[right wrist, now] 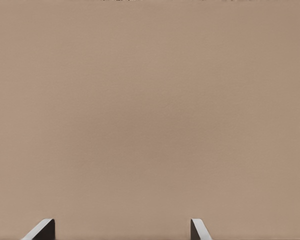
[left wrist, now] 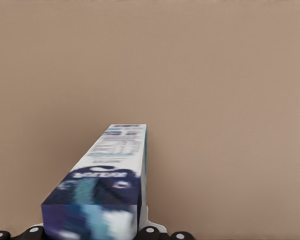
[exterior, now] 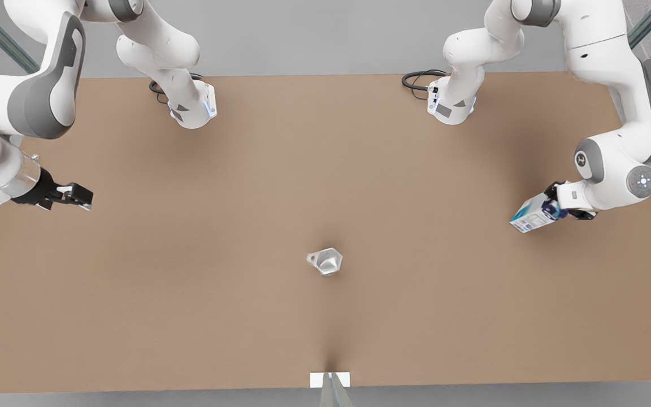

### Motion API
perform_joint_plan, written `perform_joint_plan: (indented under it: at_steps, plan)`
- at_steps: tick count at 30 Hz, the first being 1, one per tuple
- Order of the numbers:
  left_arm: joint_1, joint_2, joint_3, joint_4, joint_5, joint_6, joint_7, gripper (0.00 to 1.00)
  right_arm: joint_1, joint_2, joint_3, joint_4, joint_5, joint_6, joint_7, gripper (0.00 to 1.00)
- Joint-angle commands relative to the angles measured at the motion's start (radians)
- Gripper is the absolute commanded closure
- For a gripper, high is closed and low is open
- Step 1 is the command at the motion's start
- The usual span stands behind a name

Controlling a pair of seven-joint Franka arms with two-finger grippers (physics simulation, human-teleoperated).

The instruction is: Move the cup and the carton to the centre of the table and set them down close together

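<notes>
silver cup (exterior: 325,261) sits mid-table; left gripper (exterior: 558,208) clamps the carton (exterior: 532,215) (tilted), right gripper (exterior: 79,198) gapes.

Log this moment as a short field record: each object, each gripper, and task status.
cup: small silver-grey faceted metal cup, standing on the table centre, free of both grippers
carton: white and dark blue rectangular carton, tilted, at the front view's right
table: plain light brown tabletop
left gripper: shut on the carton
right gripper: open, at the front view's left, holding nothing, waiting
status: cup placed; carton not yet beside it
</notes>
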Motion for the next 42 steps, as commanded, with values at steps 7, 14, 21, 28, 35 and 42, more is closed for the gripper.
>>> perform_joint_plan:
  at_steps: [7, 14, 21, 28, 35, 42]
  plan:
    - [-0.013, -0.058, -0.380, 0.151, -0.065, -0.190, -0.581, 0.30, 0.000, 0.054, -0.002, 0.063, 0.016, 0.005, 0.002, 0.00]
    - [-0.245, 0.130, -0.779, 0.350, -0.059, -0.190, -1.494, 0.30, -0.001, 0.053, -0.003, 0.087, 0.013, 0.005, 0.000, 0.00]
    - [-0.460, 0.446, -0.768, 0.617, 0.110, -0.152, -1.765, 0.30, -0.001, 0.053, -0.003, 0.087, 0.013, 0.005, 0.000, 0.00]
    - [-0.461, 0.477, -0.759, 0.617, 0.150, -0.152, -1.779, 0.00, -0.001, 0.053, -0.003, 0.089, 0.012, 0.005, 0.002, 0.00]
    - [-0.460, 0.457, -0.769, 0.797, 0.139, -0.405, -1.768, 0.00, -0.003, 0.051, -0.003, 0.089, 0.012, 0.005, 0.002, 0.00]
    - [-0.225, 0.256, -0.452, 0.926, 0.147, -0.629, -1.129, 0.00, -0.004, 0.050, -0.005, 0.091, 0.010, 0.006, 0.002, 0.00]
